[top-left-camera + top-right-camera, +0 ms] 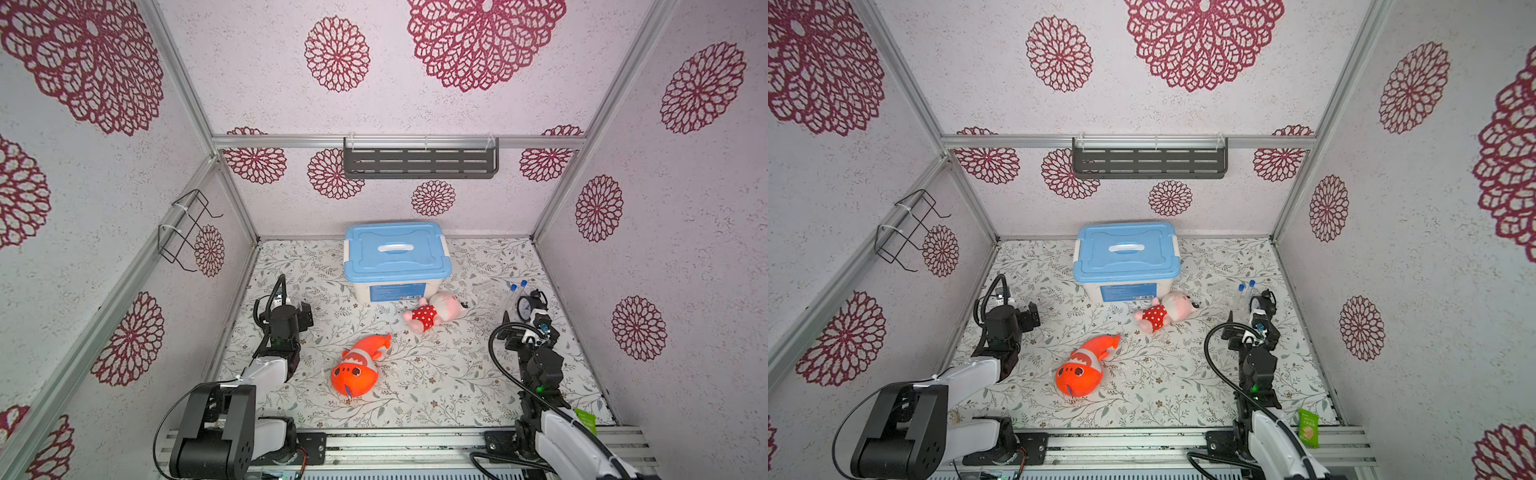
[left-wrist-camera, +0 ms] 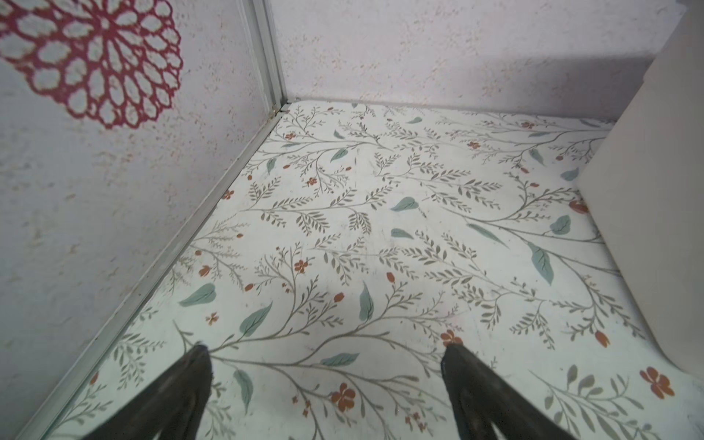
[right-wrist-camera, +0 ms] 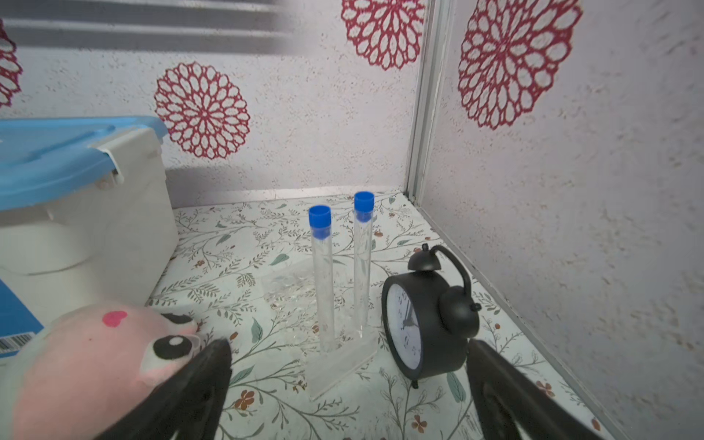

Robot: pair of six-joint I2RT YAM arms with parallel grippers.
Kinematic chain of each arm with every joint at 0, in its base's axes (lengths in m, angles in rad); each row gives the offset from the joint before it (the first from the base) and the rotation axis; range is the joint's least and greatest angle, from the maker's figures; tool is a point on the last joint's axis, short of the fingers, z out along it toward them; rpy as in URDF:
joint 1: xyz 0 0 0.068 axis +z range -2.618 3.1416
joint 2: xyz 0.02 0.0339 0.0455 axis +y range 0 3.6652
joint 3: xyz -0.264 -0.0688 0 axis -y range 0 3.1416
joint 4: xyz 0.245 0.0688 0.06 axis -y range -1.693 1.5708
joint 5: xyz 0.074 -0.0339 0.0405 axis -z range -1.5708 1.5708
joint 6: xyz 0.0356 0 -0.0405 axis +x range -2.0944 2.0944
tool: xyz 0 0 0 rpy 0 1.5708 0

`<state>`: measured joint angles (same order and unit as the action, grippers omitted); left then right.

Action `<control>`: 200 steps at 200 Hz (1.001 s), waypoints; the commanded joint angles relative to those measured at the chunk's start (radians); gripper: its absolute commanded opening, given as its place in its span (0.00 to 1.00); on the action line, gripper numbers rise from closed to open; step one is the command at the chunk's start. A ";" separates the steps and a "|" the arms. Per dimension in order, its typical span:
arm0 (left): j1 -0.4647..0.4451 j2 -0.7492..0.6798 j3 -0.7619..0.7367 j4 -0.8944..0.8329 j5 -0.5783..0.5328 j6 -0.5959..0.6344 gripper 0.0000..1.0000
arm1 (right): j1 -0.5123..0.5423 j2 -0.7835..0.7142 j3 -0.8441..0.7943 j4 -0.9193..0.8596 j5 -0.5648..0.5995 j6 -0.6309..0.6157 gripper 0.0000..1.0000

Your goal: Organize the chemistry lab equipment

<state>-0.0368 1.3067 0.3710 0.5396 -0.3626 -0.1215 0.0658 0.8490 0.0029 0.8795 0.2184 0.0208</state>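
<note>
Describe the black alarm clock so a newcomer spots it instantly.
Start at the blue-lidded storage box by the back wall and go right. The alarm clock stands beside two blue-capped tubes; it alone is black, with twin bells.

Left arm (image 1: 266,370): white link shells and black joint housings are fitted; a black cable (image 1: 279,286) is looped at the wrist.
Right arm (image 1: 540,365): same build; a thick black hose (image 1: 491,347) and a green lamp (image 1: 539,390) are carried.
Base plates (image 1: 309,446): black, screwed.
Jaws: dark, tapered, seen in both wrist views.
</note>
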 commanded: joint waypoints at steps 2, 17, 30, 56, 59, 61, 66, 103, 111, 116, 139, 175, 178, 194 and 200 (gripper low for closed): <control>0.013 0.045 0.021 0.175 0.079 0.079 0.97 | -0.025 0.157 -0.043 0.266 -0.065 0.023 0.99; 0.018 0.066 0.043 0.162 0.066 0.084 0.97 | -0.035 0.262 -0.021 0.356 -0.069 0.024 0.99; 0.031 0.078 0.042 0.184 0.082 0.092 0.97 | -0.037 0.318 -0.005 0.400 -0.072 0.022 0.99; 0.108 0.152 0.014 0.308 0.153 0.044 0.97 | -0.040 0.383 0.025 0.426 -0.085 0.019 0.99; 0.117 0.163 0.011 0.329 0.154 0.036 0.97 | -0.040 0.386 0.030 0.421 -0.091 0.017 0.99; 0.122 0.172 0.010 0.343 0.154 0.034 0.97 | -0.040 0.390 0.035 0.417 -0.096 0.014 0.99; 0.132 0.192 0.012 0.366 0.154 0.021 0.98 | -0.040 0.397 0.046 0.405 -0.105 0.008 0.99; 0.152 0.241 0.041 0.349 0.139 -0.013 0.97 | -0.040 0.506 0.083 0.465 -0.077 -0.011 0.99; 0.165 0.234 0.049 0.322 0.148 -0.025 0.97 | -0.040 0.545 0.078 0.517 -0.058 -0.009 0.99; 0.168 0.234 0.047 0.325 0.157 -0.026 0.97 | -0.040 0.569 0.074 0.549 -0.045 -0.006 0.99; 0.171 0.240 0.045 0.338 0.165 -0.028 0.97 | -0.041 0.682 0.062 0.679 -0.040 -0.003 0.99; 0.171 0.243 0.050 0.335 0.165 -0.027 0.97 | -0.042 0.698 0.098 0.624 -0.094 -0.022 0.99; 0.170 0.243 0.049 0.335 0.164 -0.027 0.97 | -0.041 0.700 0.103 0.616 -0.101 -0.024 0.99; 0.170 0.244 0.050 0.335 0.165 -0.027 0.97 | -0.041 0.686 0.149 0.507 -0.114 -0.032 0.99; 0.170 0.245 0.050 0.333 0.165 -0.027 0.97 | -0.041 0.688 0.170 0.473 -0.111 -0.030 0.99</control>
<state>0.1280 1.5452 0.4030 0.8486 -0.2111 -0.1513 0.0288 1.5650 0.1020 1.4162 0.1337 0.0082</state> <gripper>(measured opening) 0.974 0.987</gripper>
